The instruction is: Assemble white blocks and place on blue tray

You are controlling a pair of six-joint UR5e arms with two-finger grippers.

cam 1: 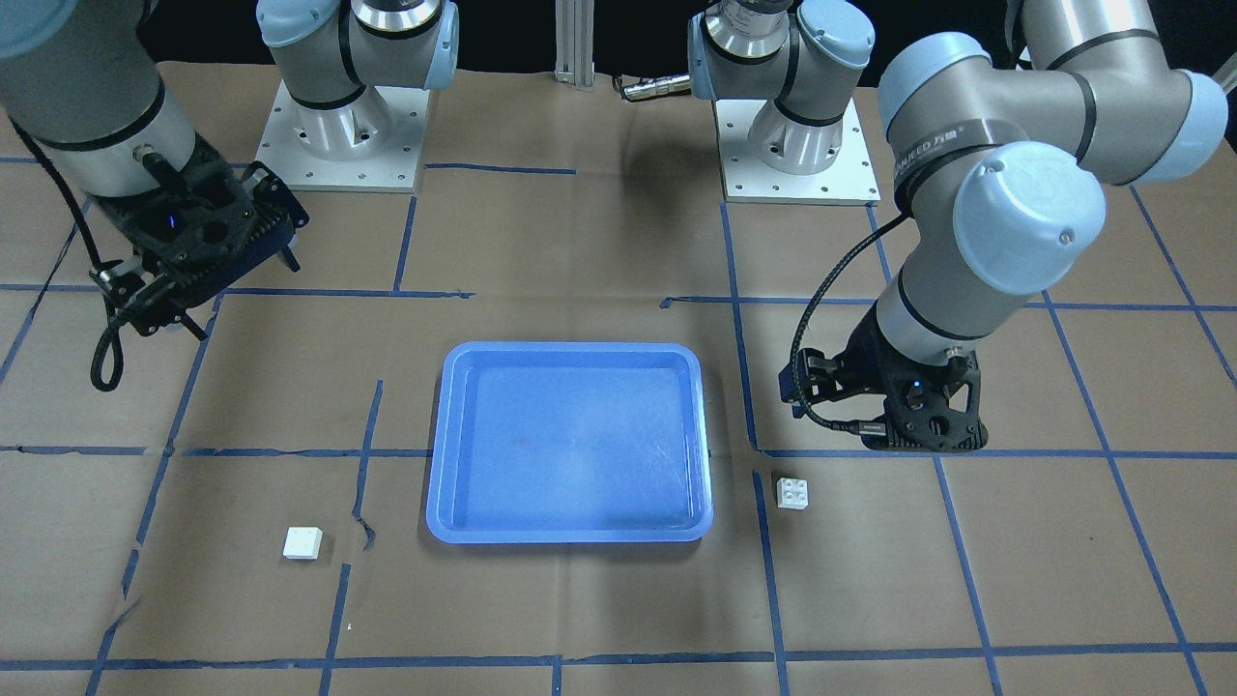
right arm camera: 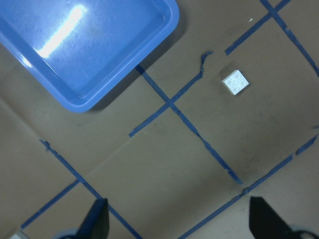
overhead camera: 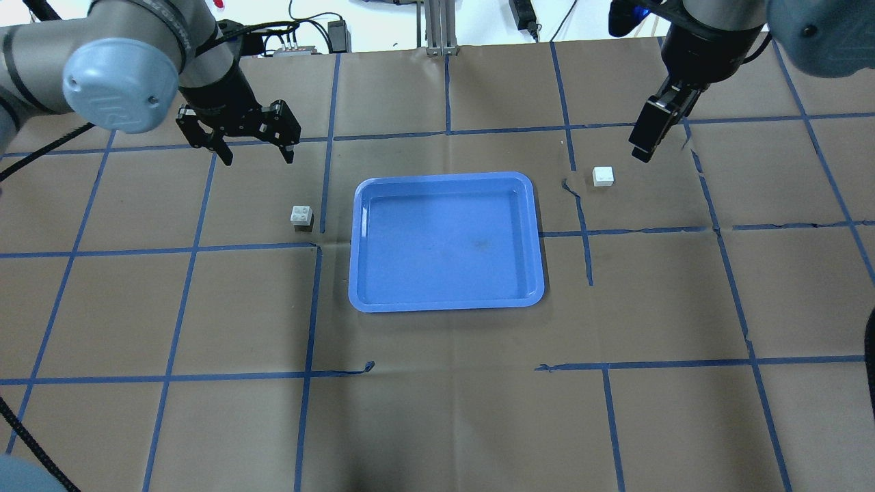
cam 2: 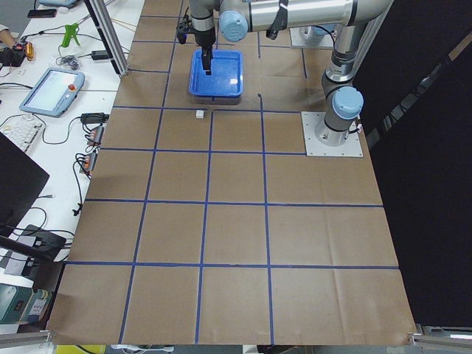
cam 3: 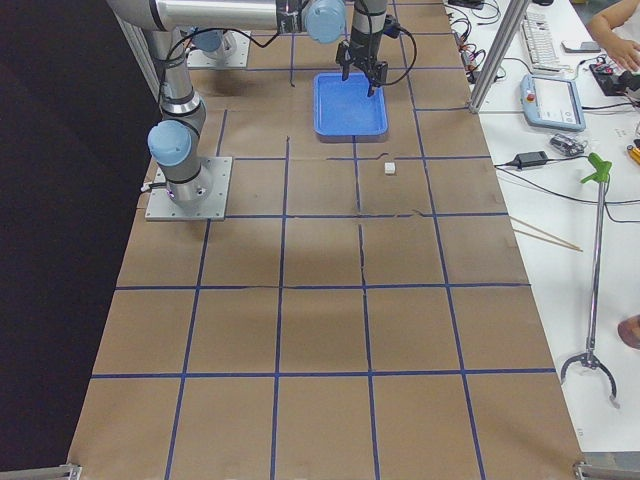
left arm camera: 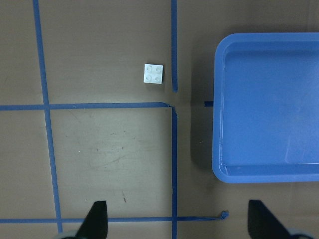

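Nearest the base, in the overhead view: the blue tray (overhead camera: 444, 305), flat in the middle of the table (overhead camera: 437, 424), nothing in it. A little farther out, just off the tray's left side: one of the white blocks (overhead camera: 301, 215), studs up, alone on the brown paper beside a tape line (overhead camera: 318, 225). Farther again, off the tray's far right corner: the other white block (overhead camera: 603, 176), studs up too, well apart from the first, with the whole tray between. Farthest: the left gripper (overhead camera: 258, 161), jaws spread wide and holding nothing, hovering beyond its block; and the right gripper (overhead camera: 642, 147), likewise spread and bare going by its wrist view, hanging beyond and to the right of its block. By the look of things, nothing done yet: no block gripped, none joined, none on the tray. Left to do, on that reading: grasping both, pressing one onto the other, setting the pair inside the tray.
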